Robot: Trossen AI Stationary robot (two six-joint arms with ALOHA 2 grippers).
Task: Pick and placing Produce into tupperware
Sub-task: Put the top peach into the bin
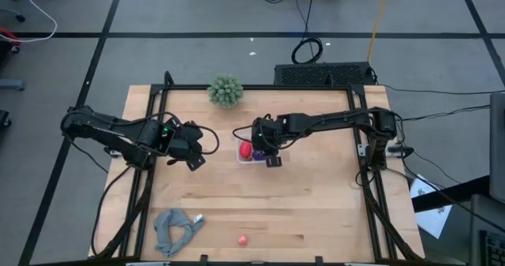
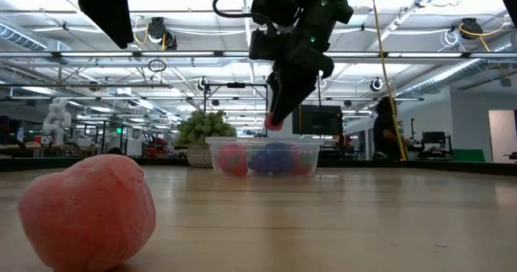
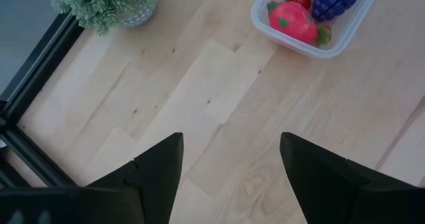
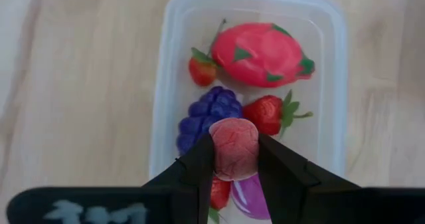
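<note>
The clear tupperware [image 4: 332, 84] stands mid-table. In it lie a pink dragon fruit [image 4: 262, 54], three strawberries [image 4: 269, 114], purple grapes [image 4: 209, 114] and a magenta piece [image 4: 249, 199]. My right gripper [image 4: 234, 159] hangs just above the tupperware [image 1: 243, 159], shut on a small pink round piece [image 4: 234, 136]. My left gripper [image 3: 229, 161] hovers to the tupperware's left, open, with bare wood between its fingers. Another pink produce piece [image 1: 242, 240] rests on the table near the front edge. My right gripper pinches the pink round piece by its two opposite sides [image 4: 218, 151] between the two fingers. The fingers slant down from the table's right side. The piece [image 2: 275, 123] is lifted clear, over the tupperware's open top.
A green bushy ball in a pot [image 1: 226, 91] stands at the far edge, left of the tupperware. A grey cloth [image 1: 175, 229] lies at the near left. Bare wood stretches along the table's right half and between cloth and tupperware.
</note>
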